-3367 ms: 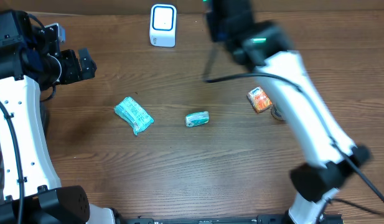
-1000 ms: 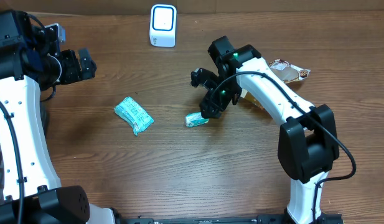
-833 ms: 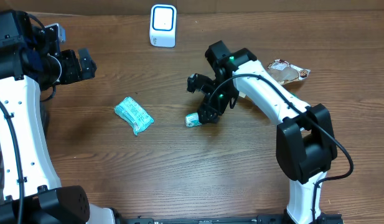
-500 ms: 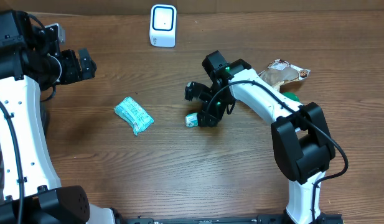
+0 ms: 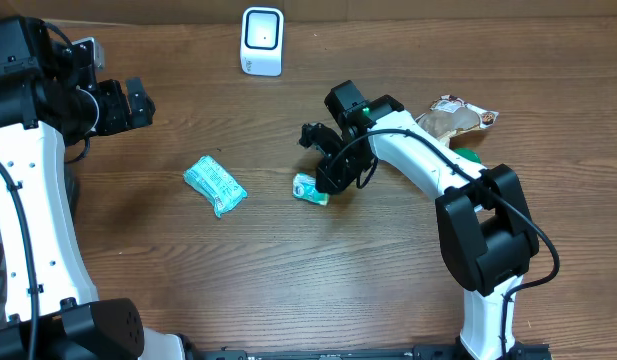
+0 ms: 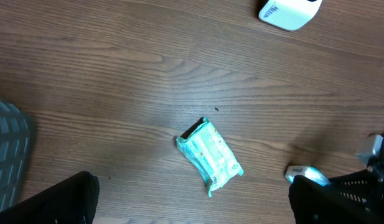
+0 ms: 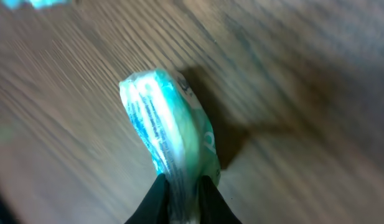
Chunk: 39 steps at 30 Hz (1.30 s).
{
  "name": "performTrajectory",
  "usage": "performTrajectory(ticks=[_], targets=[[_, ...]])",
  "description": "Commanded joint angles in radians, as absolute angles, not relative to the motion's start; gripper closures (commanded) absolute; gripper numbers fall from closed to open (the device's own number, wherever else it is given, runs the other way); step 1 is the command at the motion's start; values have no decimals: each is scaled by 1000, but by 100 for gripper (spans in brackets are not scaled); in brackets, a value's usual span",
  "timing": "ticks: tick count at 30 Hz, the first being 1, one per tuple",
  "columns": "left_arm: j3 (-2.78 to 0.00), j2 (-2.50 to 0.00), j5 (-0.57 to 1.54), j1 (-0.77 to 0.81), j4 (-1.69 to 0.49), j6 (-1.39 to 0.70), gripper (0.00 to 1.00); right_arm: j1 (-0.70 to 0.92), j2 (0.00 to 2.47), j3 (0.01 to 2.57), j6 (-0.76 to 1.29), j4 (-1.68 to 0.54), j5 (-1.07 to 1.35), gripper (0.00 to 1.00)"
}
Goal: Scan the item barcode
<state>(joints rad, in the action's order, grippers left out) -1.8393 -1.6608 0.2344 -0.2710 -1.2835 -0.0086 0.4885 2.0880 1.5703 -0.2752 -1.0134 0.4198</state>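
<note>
Closing in over the last second, the right gripper (image 5: 323, 180) has gone from above the small green packet (image 5: 310, 187) to pinching it, and the packet has slid a little along the table (image 5: 288, 290) and tipped up on edge. The right wrist view shows that packet (image 7: 170, 130) caught by its near end between the two fingertips (image 7: 159, 198), most of its body sticking out ahead of them and its underside apparently at or just off the wood. The hold looks slim, taken on the crimped end and not across the body.

The scanner (image 5: 262, 40) stands well beyond the right gripper and off to one side, its window facing out over the table. No barcode can be made out on the packet in any view.

To do the pickup well, the arm would best rise slowly and straight so the thin grip does not slip. It should then turn the wrist until the printed face, not the fingers, meets the scanner window. Holding by the end leaves both broad faces uncovered, which helps.

A larger teal pouch (image 5: 215, 185) lies well off on the packet's far side from the gripper. A brown wrapper (image 5: 453, 115) sits behind the right arm. The left gripper (image 5: 136, 103) hangs far away, jaws spread and holding nothing.
</note>
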Motion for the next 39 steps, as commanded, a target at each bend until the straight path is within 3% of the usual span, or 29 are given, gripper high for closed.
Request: performTrajectory(ticks=[1, 3, 18, 31, 39], targets=[[-1861, -1664, 233, -274, -1282, -25, 0, 490, 2090, 1570, 47, -1015, 544, 90], [-1861, -1664, 233, -274, -1282, -25, 0, 490, 2090, 1570, 108, -1016, 617, 96], [-1861, -1664, 233, -274, -1282, -25, 0, 335, 2089, 1573, 105, -1015, 1571, 96], [-1861, -1664, 233, -274, -1282, -25, 0, 218, 2089, 1573, 452, -1017, 1570, 96], [-1861, -1664, 233, -274, -1282, -25, 0, 234, 2089, 1573, 467, -1014, 1570, 96]])
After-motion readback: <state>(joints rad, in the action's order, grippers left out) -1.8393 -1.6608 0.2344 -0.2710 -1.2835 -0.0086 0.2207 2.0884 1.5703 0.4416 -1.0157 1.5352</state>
